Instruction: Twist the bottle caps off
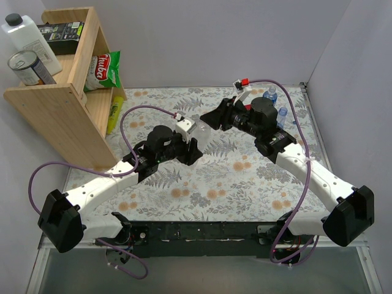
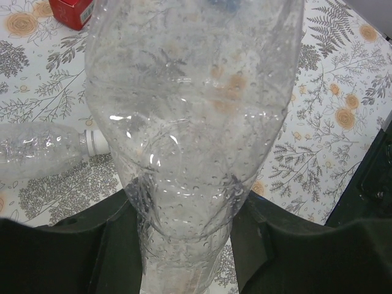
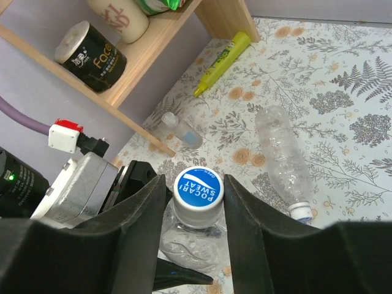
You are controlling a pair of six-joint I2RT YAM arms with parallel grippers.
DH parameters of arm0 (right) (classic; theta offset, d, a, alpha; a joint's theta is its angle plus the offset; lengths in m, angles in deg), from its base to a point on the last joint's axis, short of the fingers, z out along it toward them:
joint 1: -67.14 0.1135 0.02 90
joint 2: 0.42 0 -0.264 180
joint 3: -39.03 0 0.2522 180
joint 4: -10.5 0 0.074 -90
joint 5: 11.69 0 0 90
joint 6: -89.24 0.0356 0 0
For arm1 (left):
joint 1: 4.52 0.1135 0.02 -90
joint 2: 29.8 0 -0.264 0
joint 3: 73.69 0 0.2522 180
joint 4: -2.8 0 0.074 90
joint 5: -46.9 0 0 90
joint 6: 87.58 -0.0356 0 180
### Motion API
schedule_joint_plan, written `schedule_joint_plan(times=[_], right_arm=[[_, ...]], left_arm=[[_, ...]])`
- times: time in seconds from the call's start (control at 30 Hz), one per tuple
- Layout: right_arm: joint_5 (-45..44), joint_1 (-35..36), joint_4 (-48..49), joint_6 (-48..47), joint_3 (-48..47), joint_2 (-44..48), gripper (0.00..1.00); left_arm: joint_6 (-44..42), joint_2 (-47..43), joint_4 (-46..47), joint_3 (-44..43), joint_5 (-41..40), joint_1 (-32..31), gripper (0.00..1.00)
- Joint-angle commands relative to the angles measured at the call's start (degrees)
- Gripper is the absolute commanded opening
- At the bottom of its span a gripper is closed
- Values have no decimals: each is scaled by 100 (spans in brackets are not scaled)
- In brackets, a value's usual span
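Note:
My left gripper (image 1: 192,150) (image 2: 187,245) is shut on the lower body of a clear crinkly bottle (image 2: 190,110) (image 1: 204,131) and holds it up over the middle of the table. Its bottle cap (image 3: 197,190) is whitish with a blue top that reads POCARI SWEAT. My right gripper (image 1: 214,117) (image 3: 193,181) has its jaws either side of this cap, with a thin gap showing on each side. A second clear bottle (image 3: 283,153) lies on the cloth with its white cap (image 3: 301,211) on; it also shows in the left wrist view (image 2: 37,147).
A wooden shelf (image 1: 61,92) stands at the back left with a white jug (image 1: 27,33) and a can on top. A yellow tube (image 3: 222,63) and a small bottle (image 3: 182,130) lie by it. Two blue-labelled bottles (image 1: 270,94) stand at the back right. A red box (image 2: 72,11) lies nearby.

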Motion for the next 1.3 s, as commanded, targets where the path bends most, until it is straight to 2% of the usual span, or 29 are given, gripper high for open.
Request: schedule_joint_plan(times=[0.0,0.03,0.1,0.13,0.2,0.3,0.33,0.43,0.57,0.67,0.8,0.9,1.03,1.1,1.13,1.2,1.23,1.27], right_arm=[[157,60,339,20,-277,-20,45],[130,60,330,11,-268,-20,35],[147,60,322,-41,-250,-2,24],[165,51,322,-137,-241,15,12],[218,25,348,-287,-180,76,3],[857,-212,575,-454,4,182,1],[1469,-404,837,-455,66,208,1],[2455,-643,1086,-586,172,288,1],[3485,-740,1156,-1052,180,411,1],[4487,-793,1637,-1079,259,446,1],[5297,-793,2078,-851,304,437,1],[5561,-802,2115,-841,260,428,1],[5509,-837,1983,-938,242,463,2],[5361,-872,1790,-999,181,464,6],[5299,-924,1615,-1034,163,472,22],[5062,-986,1509,-1043,163,525,42],[4974,-1056,1430,-1035,180,551,68],[4877,-1100,1420,-1009,198,621,73]], left_arm=[[-129,7,-72,-218,-83,-69,36],[-138,-10,-81,-218,-65,-69,36],[-138,-28,-63,-218,101,-69,36],[-129,-37,-63,-210,198,-61,36],[-147,-98,15,-183,391,-69,37],[-138,-282,199,-131,988,-61,37],[-129,-335,270,-78,1355,-52,37],[-76,-511,490,36,2007,27,38],[169,-608,1017,142,3542,238,38],[397,-599,1604,247,4658,343,38],[845,-512,2098,318,5566,397,38],[934,-468,2248,326,5884,405,38],[786,-468,2100,292,5701,414,39],[680,-468,1880,248,5543,414,38],[566,-468,1783,213,5255,414,39],[408,-459,1467,177,4947,414,39],[337,-476,1344,116,4519,414,39],[215,-468,1160,107,4305,414,39]])
